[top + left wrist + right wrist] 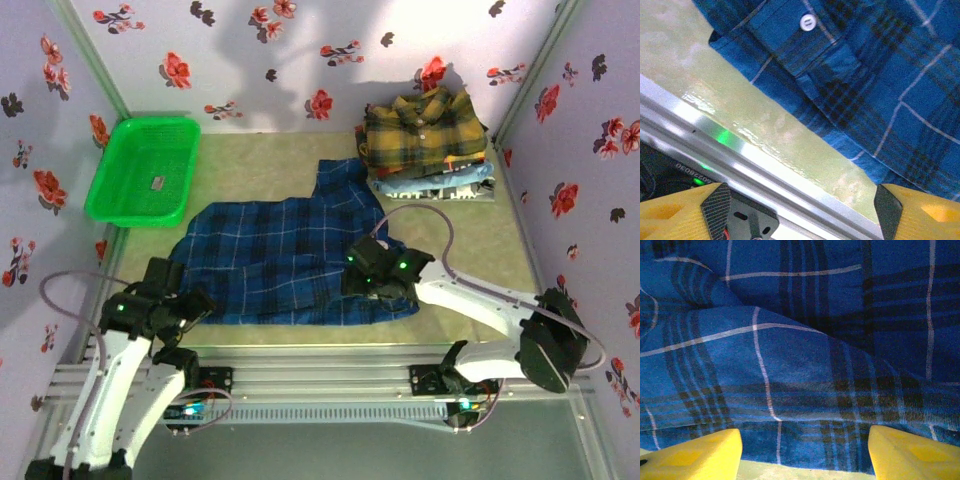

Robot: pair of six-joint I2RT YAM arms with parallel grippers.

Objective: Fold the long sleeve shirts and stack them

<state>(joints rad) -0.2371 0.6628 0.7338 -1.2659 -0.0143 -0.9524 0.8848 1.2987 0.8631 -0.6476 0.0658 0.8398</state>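
The dark blue plaid shirt (285, 260) lies spread across the middle of the pale green surface (470, 240). One part of it runs up toward the back right. It is rumpled, not flat: in the right wrist view a ridge of cloth (790, 340) rises just ahead of the yellow fingers (910, 450).

The right arm (480, 310) reaches in from the near right. The right jaws hang over the shirt's near right corner and stand well apart with nothing between them. Only the hem and a sliver of the surface lie below.

The left arm (120, 360) is at the shirt's near left corner. The left jaws are also spread wide and empty, well above the metal rail (740, 150) at the surface's near edge. The shirt's edge and a white button (807, 21) sit just beyond.

At the back right stands a folded pile with the mustard-yellow plaid shirt (425, 125) on top and the light blue shirts (440, 182) beneath. The pile is near the blue shirt's upper tip, but I cannot tell whether they touch. A pale purple cable (440, 225) from the right arm loops over the bare surface between them.

A green basket (145, 170) leans in the back left corner, just beside the shirt's far left edge. Flower-patterned walls (300, 60) close in on three sides.
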